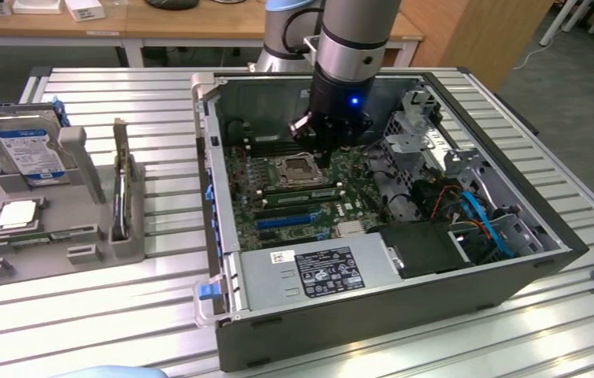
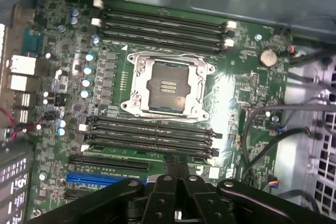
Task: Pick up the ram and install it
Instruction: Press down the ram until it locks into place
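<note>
The ram (image 1: 120, 197), a long thin dark-green stick, stands on edge in a slot of the grey holder (image 1: 35, 236) on the exterior view's left, outside the computer. My gripper (image 1: 321, 157) hangs inside the open computer case (image 1: 402, 315), well away from the ram. It is just above the motherboard (image 1: 276, 201), beside the bare CPU socket (image 1: 297, 167). In the wrist view the black fingers (image 2: 169, 192) meet at the gripper (image 2: 176, 165), shut with nothing visible between them, over the nearer bank of dark memory slots (image 2: 149, 135). The CPU socket (image 2: 167, 85) and a second bank of slots (image 2: 163, 27) lie beyond.
The grey holder also carries a silver hard drive (image 1: 29, 150) with a blue-white label and a square CPU chip (image 1: 19, 214). Inside the case are a power supply (image 1: 318, 272), drive cages (image 1: 423, 134) and loose cables (image 2: 268, 129). The slatted metal table (image 1: 87, 315) surrounds the case.
</note>
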You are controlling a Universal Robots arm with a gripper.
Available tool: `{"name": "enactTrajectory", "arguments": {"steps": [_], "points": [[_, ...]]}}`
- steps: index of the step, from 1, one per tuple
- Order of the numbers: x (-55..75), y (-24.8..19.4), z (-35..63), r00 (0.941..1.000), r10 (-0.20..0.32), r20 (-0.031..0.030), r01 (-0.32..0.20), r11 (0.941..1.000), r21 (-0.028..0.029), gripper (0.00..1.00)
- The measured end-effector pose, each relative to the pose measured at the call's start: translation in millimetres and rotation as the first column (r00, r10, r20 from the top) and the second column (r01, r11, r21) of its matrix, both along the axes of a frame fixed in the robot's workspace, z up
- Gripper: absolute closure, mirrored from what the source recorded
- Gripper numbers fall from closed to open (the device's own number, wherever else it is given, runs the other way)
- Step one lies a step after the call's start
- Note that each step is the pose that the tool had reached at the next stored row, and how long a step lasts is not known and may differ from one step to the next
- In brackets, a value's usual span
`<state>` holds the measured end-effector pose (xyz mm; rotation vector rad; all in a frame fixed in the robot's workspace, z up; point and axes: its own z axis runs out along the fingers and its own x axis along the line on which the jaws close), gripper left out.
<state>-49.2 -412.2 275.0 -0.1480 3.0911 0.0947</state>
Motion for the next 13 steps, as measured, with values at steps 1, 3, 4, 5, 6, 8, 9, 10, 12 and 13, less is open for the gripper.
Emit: {"name": "enactTrajectory", "arguments": {"steps": [1,3,4,5,6,8,9,10,12,13], "points": [[0.0,0.0,0.0,0.9999,-0.011,-0.0008,0.011,0.9999,-0.0009,0.90],[0.0,0.0,0.0,0.9994,-0.033,-0.0029,0.033,0.9994,-0.0029,0.90],[0.0,0.0,0.0,0.9990,-0.044,-0.0041,0.044,0.9990,-0.0039,0.90],[0.0,0.0,0.0,0.9985,-0.054,-0.0051,0.054,0.9985,-0.0050,0.90],[0.0,0.0,0.0,0.9978,-0.066,-0.0063,0.066,0.9978,-0.0061,0.90],[-0.1,-0.1,0.0,0.9966,-0.082,-0.0079,0.082,0.9966,-0.0070,0.90],[-0.1,-0.1,0.0,0.9963,-0.085,-0.0081,0.085,0.9963,-0.0070,0.90],[-0.1,0.0,0.0,0.9963,-0.086,-0.0081,0.086,0.9963,-0.0069,0.90],[0.0,0.0,-0.1,0.9963,-0.086,-0.0081,0.086,0.9963,-0.0069,0.90],[0.0,0.0,-0.1,0.9963,-0.086,-0.0081,0.086,0.9963,-0.0069,0.90]]}}
